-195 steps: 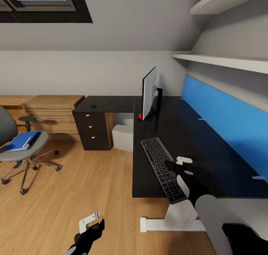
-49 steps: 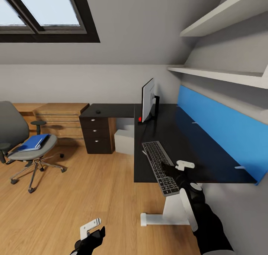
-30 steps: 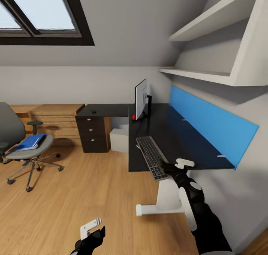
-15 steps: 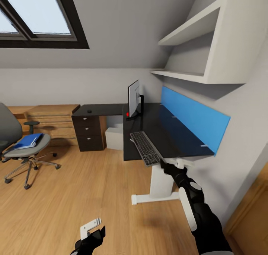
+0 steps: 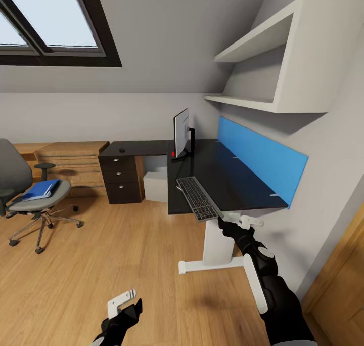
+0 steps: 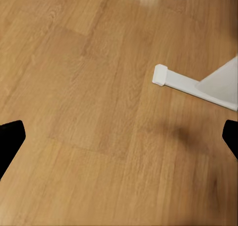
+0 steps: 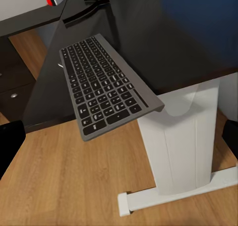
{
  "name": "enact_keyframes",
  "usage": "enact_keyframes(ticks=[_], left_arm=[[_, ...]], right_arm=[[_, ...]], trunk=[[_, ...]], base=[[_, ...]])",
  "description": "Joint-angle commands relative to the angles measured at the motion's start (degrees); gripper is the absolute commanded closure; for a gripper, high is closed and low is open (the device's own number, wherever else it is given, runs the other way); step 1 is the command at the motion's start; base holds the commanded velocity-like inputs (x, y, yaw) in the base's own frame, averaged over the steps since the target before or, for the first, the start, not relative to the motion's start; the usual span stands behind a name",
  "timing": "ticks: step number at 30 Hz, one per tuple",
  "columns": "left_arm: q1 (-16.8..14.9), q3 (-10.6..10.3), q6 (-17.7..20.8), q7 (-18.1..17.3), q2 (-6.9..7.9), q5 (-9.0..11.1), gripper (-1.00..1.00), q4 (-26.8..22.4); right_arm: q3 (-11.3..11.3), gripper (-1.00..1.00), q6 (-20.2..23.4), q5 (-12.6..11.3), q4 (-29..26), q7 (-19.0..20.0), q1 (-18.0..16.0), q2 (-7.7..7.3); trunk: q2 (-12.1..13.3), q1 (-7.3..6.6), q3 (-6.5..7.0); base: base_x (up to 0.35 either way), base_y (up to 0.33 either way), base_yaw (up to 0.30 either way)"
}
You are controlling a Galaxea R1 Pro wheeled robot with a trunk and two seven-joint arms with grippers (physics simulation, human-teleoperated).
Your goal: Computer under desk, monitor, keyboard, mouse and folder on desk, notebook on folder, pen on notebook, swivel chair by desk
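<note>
The slim silver-framed black-keyed keyboard overhangs the near edge of the glossy black desk, likely needing a push toward the far silver monitor, while the right gripper just beside it and the lowered left gripper both stand spread, holding nothing.

Wide bare wooden floor between grey swivel chair and long black desk: open passage. White desk leg blocks below; slim grey keyboard overhangs edge; white shelves crowd above.
</note>
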Motion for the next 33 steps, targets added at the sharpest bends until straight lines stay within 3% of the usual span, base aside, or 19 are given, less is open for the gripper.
enact_keyframes(ticks=[1,11,18,29,32,33], left_arm=[[0.0,0.0,-0.1,0.5,0.00,0.5,-1.00,-0.4],[0.0,0.0,-0.2,0.6,0.00,0.5,-1.00,-0.4],[0.0,-0.1,-0.2,0.6,-0.01,0.5,-1.00,-0.4],[0.0,-0.1,-0.2,0.7,-0.07,0.5,-1.00,-0.2],[0.0,-0.1,-0.2,0.7,-0.08,0.5,-1.00,-0.2],[0.0,-0.1,-0.2,0.7,-0.08,0.5,-1.00,-0.2]], right_arm=[[-0.1,-1.00,0.2,-0.5,0.1,-0.3,0.0,-0.03],[-0.3,-1.00,0.1,-0.4,1.0,-0.5,0.0,-0.02],[-0.4,-1.00,-0.5,-0.5,6.2,-0.4,0.0,0.00],[-0.3,-1.00,-6.3,-0.5,12.9,-0.5,-0.2,-0.01],[-0.3,-1.00,-8.3,-0.4,16.3,-0.6,-0.4,-0.01],[-0.3,-1.00,-10.3,-0.4,20.2,-0.6,-0.9,-0.01]], trunk=[[-0.4,0.22,-0.24],[-4.4,2.42,-2.04],[-7.3,3.95,-3.30],[-11.7,6.37,-5.27],[-12.9,7.03,-5.81],[-13.3,7.25,-5.99]], base=[[0.000,0.000,0.000],[0.000,0.000,0.000],[0.000,0.000,0.000],[0.000,0.000,0.000],[0.000,0.000,0.000],[0.000,0.000,0.000]])
